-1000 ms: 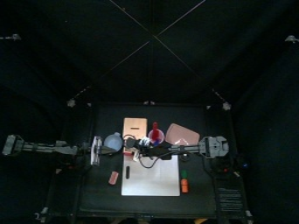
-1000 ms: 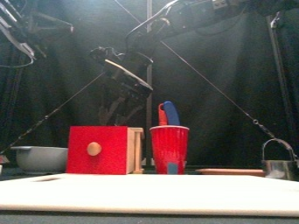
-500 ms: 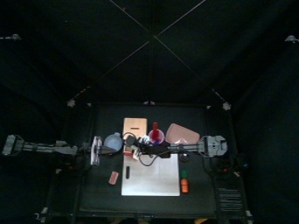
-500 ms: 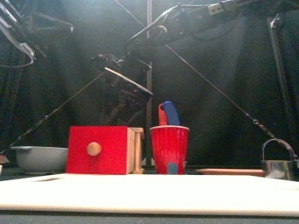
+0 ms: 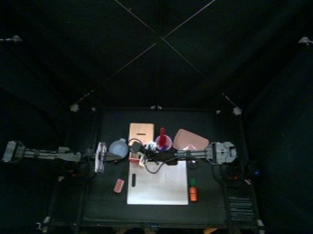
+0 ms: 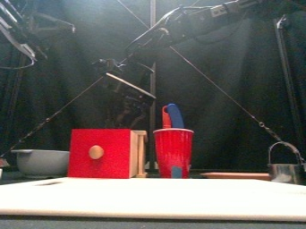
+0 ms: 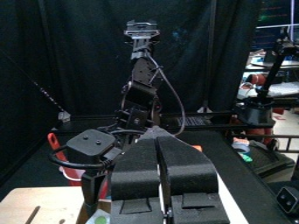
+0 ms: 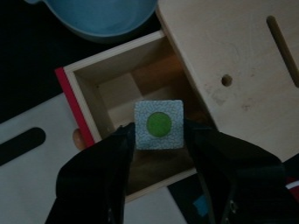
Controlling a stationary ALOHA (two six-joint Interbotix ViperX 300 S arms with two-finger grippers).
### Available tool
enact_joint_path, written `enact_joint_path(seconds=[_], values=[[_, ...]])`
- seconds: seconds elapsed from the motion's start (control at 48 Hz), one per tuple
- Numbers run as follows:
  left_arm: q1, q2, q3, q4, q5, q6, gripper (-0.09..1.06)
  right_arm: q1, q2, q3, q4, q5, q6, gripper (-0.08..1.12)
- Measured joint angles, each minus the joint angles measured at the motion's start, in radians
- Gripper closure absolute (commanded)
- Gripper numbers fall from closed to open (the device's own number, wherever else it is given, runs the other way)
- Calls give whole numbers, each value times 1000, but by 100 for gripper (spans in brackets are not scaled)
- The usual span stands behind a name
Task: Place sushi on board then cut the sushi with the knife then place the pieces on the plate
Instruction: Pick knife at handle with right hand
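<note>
Green-centred pale square sushi piece (image 8: 160,128), gripped between right jaws, over drawer (image 8: 108,93).

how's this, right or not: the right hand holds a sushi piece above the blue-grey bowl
Not right. The right hand does hold the sushi piece, but above the open drawer of the wooden box, not above the blue-grey bowl, which sits off to the side of the box. The right wrist view shows this.
</note>
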Motion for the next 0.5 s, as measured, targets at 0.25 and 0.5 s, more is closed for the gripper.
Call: enact_joint_path(seconds=[0.25, 0.5], values=[[2, 0, 3, -2, 0, -2, 92, 3, 6, -31, 2, 12, -5, 35], [3, 2, 3, -2, 0, 0, 92, 35, 5, -103, -26, 101, -17, 35]])
